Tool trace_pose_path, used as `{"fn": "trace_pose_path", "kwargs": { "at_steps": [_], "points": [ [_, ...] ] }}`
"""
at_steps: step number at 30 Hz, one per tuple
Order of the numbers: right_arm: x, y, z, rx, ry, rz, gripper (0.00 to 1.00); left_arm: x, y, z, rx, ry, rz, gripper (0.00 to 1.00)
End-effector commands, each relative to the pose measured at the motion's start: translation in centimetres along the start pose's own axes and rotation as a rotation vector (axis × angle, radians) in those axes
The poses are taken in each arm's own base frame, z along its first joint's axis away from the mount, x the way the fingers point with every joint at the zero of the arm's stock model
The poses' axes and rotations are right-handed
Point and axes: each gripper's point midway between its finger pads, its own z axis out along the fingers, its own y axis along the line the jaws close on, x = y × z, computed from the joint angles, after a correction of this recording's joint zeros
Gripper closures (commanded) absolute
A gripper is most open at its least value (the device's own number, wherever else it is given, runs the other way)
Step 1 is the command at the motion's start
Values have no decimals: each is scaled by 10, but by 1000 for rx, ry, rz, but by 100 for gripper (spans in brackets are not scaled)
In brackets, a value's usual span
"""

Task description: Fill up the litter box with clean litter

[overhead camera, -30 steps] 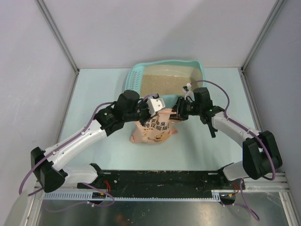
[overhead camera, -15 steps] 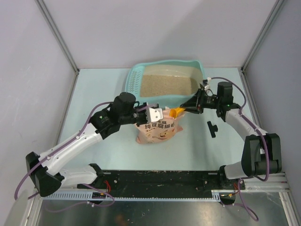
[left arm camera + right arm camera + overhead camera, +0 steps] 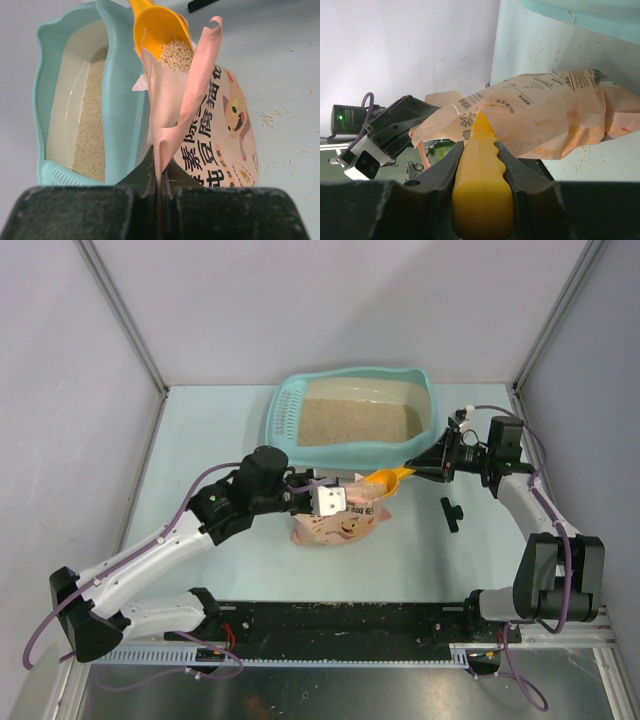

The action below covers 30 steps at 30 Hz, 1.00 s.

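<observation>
Granules of clean litter [image 3: 175, 52] fill the orange scoop [image 3: 385, 480], its handle clamped in the right hand [image 3: 430, 463]; the litter box [image 3: 340, 452] lies just behind it. The left hand [image 3: 159, 175] pinches the bag's [image 3: 340, 527] edge.

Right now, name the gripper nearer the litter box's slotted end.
Left: the left gripper sits in front of the slotted end; the right gripper is by the opposite corner.

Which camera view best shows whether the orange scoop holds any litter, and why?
The left wrist view: it looks into the orange scoop, where pale litter lies. The top external view shows the scoop small, its load unclear. The right wrist view shows only its handle.
</observation>
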Motion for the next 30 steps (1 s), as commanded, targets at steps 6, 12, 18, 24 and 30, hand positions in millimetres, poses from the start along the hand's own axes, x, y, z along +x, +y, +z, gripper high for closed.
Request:
{"fn": "trace_pose_path", "kwargs": {
  "at_steps": [6,12,18,24,30],
  "points": [
    [-2,32,11,-41,-24,-148,100,-66,44,-26,-169,-224,71,100],
    [7,12,26,8,-21,-163,100,-70,46,-28,-177,-233,62,100],
    [-19,17,-3,-1,-70,-50,100,-67,47,-30,-187,-222,61,100],
    [-10,25,31,-67,-24,-67,100,-63,47,-27,-191,-207,80,100],
    [-20,19,8,-50,-51,2,100,-58,45,-27,-192,-196,95,100]
  ]
}}
